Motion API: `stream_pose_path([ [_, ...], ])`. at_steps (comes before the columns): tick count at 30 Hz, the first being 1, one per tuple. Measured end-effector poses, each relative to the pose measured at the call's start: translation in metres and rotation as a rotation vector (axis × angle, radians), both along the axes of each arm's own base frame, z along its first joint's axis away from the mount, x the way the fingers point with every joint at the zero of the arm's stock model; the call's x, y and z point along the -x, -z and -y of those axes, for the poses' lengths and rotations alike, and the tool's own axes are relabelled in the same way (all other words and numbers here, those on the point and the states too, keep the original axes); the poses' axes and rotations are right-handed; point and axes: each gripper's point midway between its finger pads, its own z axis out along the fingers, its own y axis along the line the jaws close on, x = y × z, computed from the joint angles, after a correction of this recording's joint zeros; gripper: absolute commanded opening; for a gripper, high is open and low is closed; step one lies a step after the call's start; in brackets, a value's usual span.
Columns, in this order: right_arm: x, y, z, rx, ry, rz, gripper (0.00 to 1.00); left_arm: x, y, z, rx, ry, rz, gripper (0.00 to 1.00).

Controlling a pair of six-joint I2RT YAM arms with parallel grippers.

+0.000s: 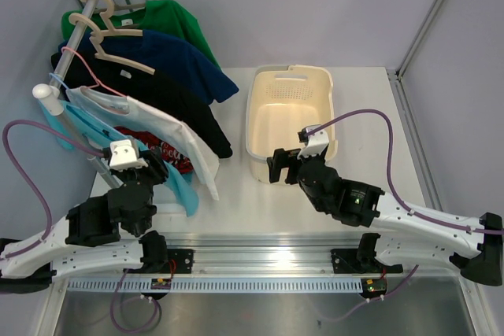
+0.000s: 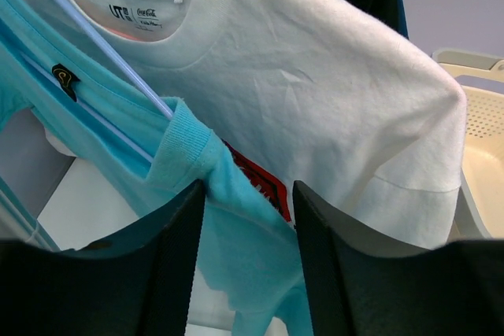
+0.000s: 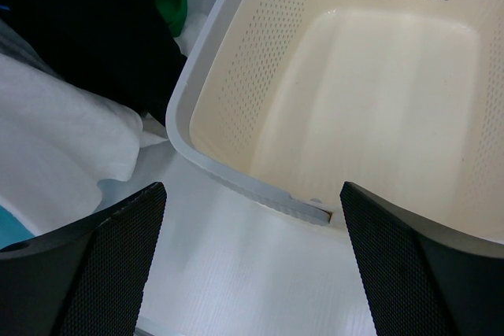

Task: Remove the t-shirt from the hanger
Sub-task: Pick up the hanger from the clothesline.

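A light blue t-shirt (image 2: pixel 236 218) hangs on a pale blue hanger (image 2: pixel 118 68) at the near end of the rack, in front of a white t-shirt (image 2: pixel 315 92). In the top view the blue shirt (image 1: pixel 183 190) hangs beside the white one (image 1: pixel 169 127). My left gripper (image 2: pixel 248 265) is open, with the blue shirt's shoulder fabric lying between its fingers (image 2: pixel 173 265); in the top view it (image 1: pixel 161 169) is pressed into the shirts. My right gripper (image 3: pixel 252 265) is open and empty over the table, by the basket's near left corner (image 1: pixel 282 165).
A cream perforated basket (image 1: pixel 253 108) stands at the table's middle, its rim (image 3: pixel 236 186) just ahead of my right fingers. Black, navy and green shirts hang further back on the slanted rack pole (image 1: pixel 79 21). A black shirt (image 3: pixel 87 37) hangs left of the basket.
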Motion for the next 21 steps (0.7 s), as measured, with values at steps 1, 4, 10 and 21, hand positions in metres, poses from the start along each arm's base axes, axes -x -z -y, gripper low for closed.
stream_pose_path([
  [1,0.000,0.000,0.000,0.001,0.000,0.000,0.99,0.000,0.000,0.000,0.000,0.000,0.000,0.43],
  [4,-0.001,-0.001,-0.001,0.006,0.000,-0.002,1.00,0.000,0.000,0.000,0.001,0.003,0.000,0.33],
  [10,-0.002,0.004,-0.004,0.023,0.000,-0.010,0.99,0.001,-0.014,0.002,0.039,0.041,0.003,0.00],
  [21,-0.003,0.004,-0.007,0.032,-0.002,-0.014,0.99,0.005,-0.048,0.005,0.131,0.133,0.020,0.00],
])
